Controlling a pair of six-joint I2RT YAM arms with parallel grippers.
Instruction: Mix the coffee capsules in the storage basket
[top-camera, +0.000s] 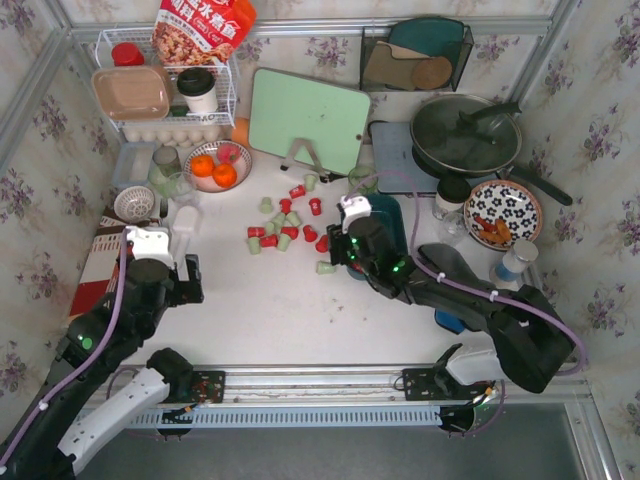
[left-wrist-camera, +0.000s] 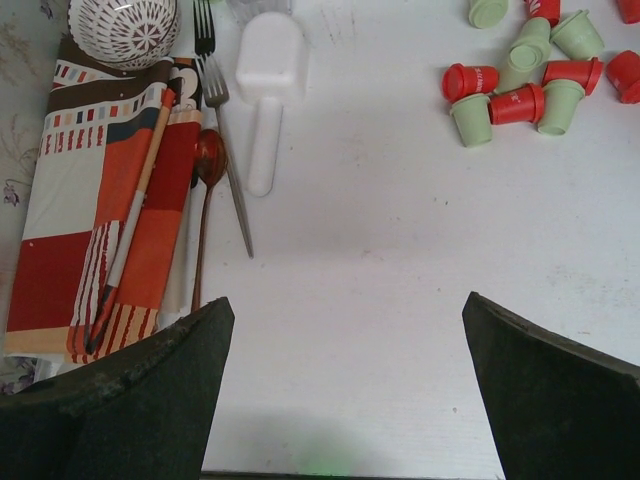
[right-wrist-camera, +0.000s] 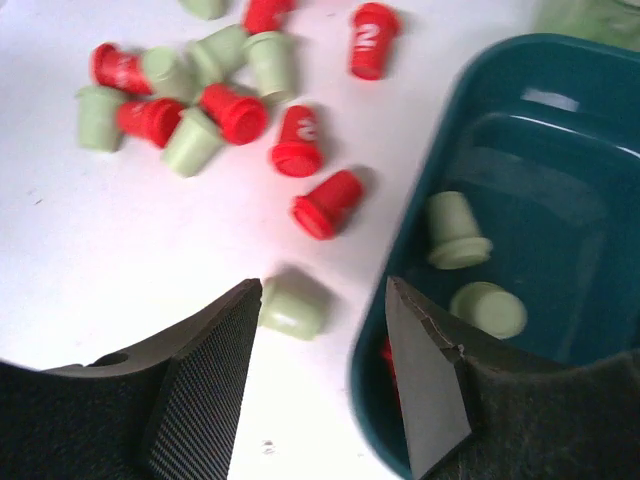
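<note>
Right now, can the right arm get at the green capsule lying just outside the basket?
Probably yes. The right gripper is open, the green capsule lies on bare table between its fingers, and nothing covers it. The basket rim close beside one finger may crowd the grasp.

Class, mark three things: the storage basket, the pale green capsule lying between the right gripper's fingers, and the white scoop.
storage basket (right-wrist-camera: 560, 150), right wrist view, bare inside surface.
pale green capsule (right-wrist-camera: 292, 305), right wrist view, its side.
white scoop (left-wrist-camera: 270, 60), left wrist view, its bowl.
</note>
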